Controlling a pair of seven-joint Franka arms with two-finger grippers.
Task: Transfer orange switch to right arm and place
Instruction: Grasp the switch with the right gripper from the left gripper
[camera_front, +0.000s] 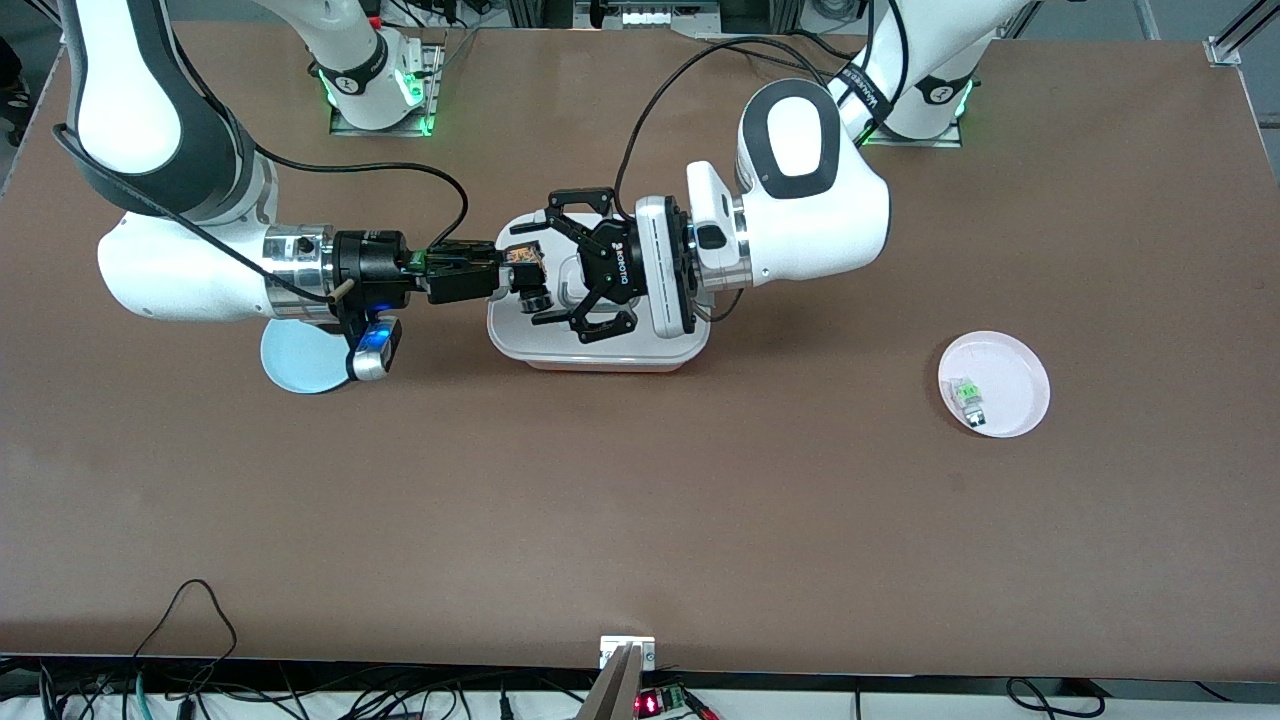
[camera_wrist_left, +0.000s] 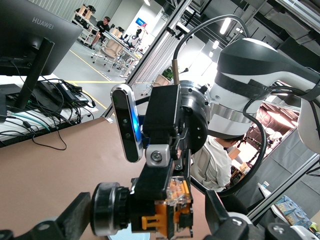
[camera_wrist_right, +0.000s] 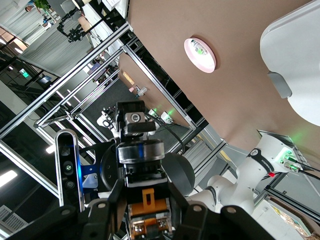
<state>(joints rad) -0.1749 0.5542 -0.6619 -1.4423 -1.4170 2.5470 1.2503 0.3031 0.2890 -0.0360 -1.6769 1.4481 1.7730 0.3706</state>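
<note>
The right gripper (camera_wrist_right: 146, 220) is clamped on the orange switch (camera_wrist_right: 147, 212). The left gripper (camera_wrist_right: 134, 131) faces it with spread fingers. A pink plate (camera_wrist_right: 200, 54) lies on the brown table (camera_wrist_right: 235, 75).

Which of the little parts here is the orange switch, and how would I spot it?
Find the white tray mid-table, where both arms meet. Over it, the right hand is shut on the orange switch, a tiny black block with orange markings; the other small part, green-topped, lies on the pink plate.

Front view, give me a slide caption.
Handover above the white tray: right gripper clamps the orange switch, left gripper released.
</note>
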